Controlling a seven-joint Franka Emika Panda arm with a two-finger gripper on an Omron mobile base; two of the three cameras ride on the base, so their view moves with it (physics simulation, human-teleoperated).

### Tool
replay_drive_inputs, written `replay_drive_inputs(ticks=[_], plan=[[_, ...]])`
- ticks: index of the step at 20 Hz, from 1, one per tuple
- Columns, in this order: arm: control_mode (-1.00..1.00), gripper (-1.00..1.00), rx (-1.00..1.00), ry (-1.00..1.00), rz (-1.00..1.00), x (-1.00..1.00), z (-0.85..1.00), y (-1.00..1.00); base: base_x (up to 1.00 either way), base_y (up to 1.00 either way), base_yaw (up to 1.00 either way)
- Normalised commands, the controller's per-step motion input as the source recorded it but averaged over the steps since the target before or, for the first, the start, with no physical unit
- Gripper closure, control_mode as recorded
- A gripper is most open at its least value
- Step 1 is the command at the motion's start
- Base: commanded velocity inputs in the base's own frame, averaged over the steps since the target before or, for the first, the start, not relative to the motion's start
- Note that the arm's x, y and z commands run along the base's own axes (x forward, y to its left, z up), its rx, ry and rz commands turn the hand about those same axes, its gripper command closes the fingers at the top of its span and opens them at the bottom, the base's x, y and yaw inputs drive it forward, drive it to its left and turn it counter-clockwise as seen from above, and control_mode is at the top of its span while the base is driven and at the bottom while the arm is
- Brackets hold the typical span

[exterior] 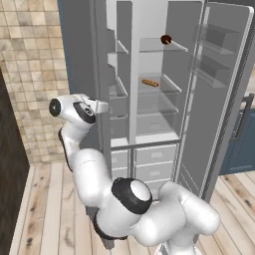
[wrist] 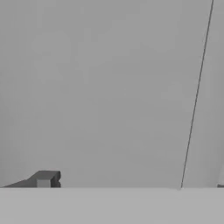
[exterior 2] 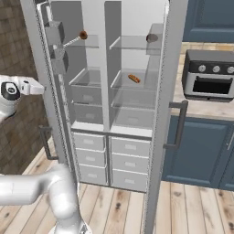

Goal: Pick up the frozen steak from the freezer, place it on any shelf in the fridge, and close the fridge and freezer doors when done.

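Steak sits on the top shelf of the fridge, above a sausage. Both doors stand open. Hand presses the freezer door; its grip I cannot tell.

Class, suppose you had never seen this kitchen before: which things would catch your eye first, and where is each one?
Probably the tall grey unit with both doors swung open, baring glass shelves and grey drawers. Next, the dark red-brown steak on the top shelf of the wider half, and the orange-brown sausage one shelf lower. The white arm fills the foreground of the left base view.
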Motion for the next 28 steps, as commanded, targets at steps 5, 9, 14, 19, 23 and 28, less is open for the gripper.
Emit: replay_drive_inputs(ticks=[5,9,14,19,23,28], plan=[[-1.0,-1.0,0.0,-0.03,0.21,0.68,0.0,-0.86,0.0,0.0,0.0],[-1.0,-1.0,0.0,-0.03,0.17,0.66,0.0,-0.99,0.0,0.0,0.0],[-1.0,-1.0,0.0,0.0,0.05,0.6,0.0,-0.63,0.0,0.0,0.0],[-1.0,-1.0,0.0,0.02,0.0,0.56,0.01,-0.19,0.0,0.0,0.0],[-1.0,-1.0,0.0,0.03,0.0,0.72,0.0,-0.03,0.0,0.0,0.0],[-1.0,-1.0,0.0,0.0,0.0,0.69,0.0,0.0,0.0,0.0,0.0]])
